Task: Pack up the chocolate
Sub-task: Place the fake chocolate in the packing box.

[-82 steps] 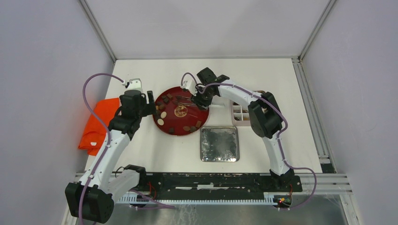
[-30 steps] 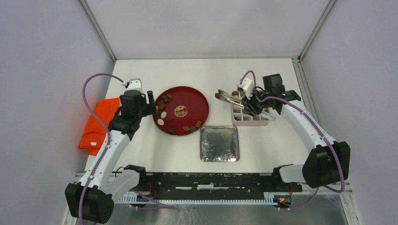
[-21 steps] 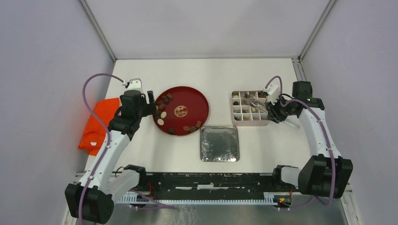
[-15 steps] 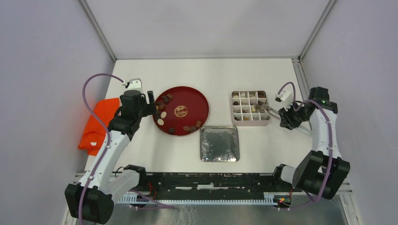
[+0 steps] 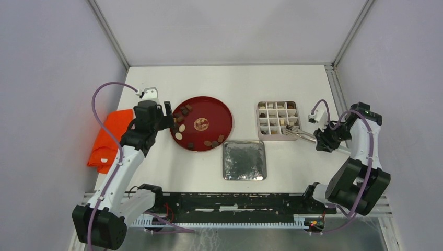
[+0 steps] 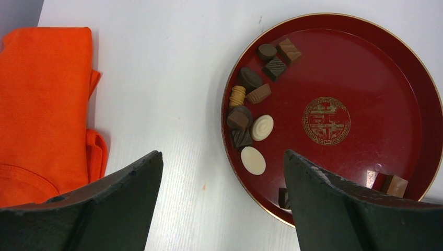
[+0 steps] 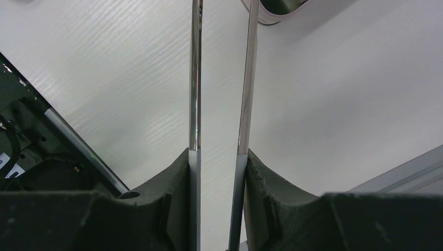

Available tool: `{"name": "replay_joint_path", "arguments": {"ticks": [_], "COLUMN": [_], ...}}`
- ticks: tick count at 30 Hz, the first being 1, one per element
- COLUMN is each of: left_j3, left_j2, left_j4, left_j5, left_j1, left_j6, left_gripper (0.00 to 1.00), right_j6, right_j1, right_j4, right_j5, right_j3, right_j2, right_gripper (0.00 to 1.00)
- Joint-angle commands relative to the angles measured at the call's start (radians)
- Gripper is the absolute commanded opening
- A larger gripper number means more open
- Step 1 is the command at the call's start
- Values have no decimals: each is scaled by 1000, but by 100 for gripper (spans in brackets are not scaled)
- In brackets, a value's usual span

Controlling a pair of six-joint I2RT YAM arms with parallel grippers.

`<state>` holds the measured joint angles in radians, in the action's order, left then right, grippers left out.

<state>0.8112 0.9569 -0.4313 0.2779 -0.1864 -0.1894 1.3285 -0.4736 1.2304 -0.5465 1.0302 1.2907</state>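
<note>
Right gripper (image 5: 321,140) clamps tongs (image 5: 302,134) at box's (image 5: 258,120) near-right corner, left gripper (image 6: 220,172) wide; I'd centre tips over one cell.

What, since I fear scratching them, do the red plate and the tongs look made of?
The red plate looks like glossy lacquerware or plastic, which one I cannot tell: smooth deep-red sheen, thin gold rim, gold emblem. The tongs look like polished metal, probably steel: thin, mirror-bright arms with sharp reflections.
</note>
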Motion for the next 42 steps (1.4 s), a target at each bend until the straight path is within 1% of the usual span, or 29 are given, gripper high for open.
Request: {"name": "replay_joint_path", "arguments": {"ticks": [1, 6, 12, 16, 27, 34, 40, 42], "left_j3": [0, 0, 0, 0, 0, 0, 0, 0], "left_j2": [-8, -8, -9, -9, -10, -11, -11, -10], "left_j4": [34, 35, 34, 34, 33, 32, 34, 34], "left_j5": [-15, -14, -15, -15, -14, -14, -14, -14], "left_j1": [4, 4, 4, 4, 4, 4, 5, 4], "left_j6": [43, 42, 41, 41, 42, 42, 41, 41], "left_gripper": [90, 90, 90, 90, 90, 90, 90, 90], "right_j6": [31, 13, 9, 4, -2, -5, -2, -2], "right_j1": [-5, -5, -4, -5, -5, -5, -4, 0], "right_j4": [9, -12, -18, -21, -24, -22, 16, 26], "right_j5": [-44, -47, -45, -52, -61, -67, -117, -138], "right_j3": [54, 56, 46, 45, 52, 61, 108, 118], "right_j2": [40, 51, 55, 61, 75, 74, 63, 60], "right_gripper": [5, 11, 25, 33, 45, 45, 37, 36]}}
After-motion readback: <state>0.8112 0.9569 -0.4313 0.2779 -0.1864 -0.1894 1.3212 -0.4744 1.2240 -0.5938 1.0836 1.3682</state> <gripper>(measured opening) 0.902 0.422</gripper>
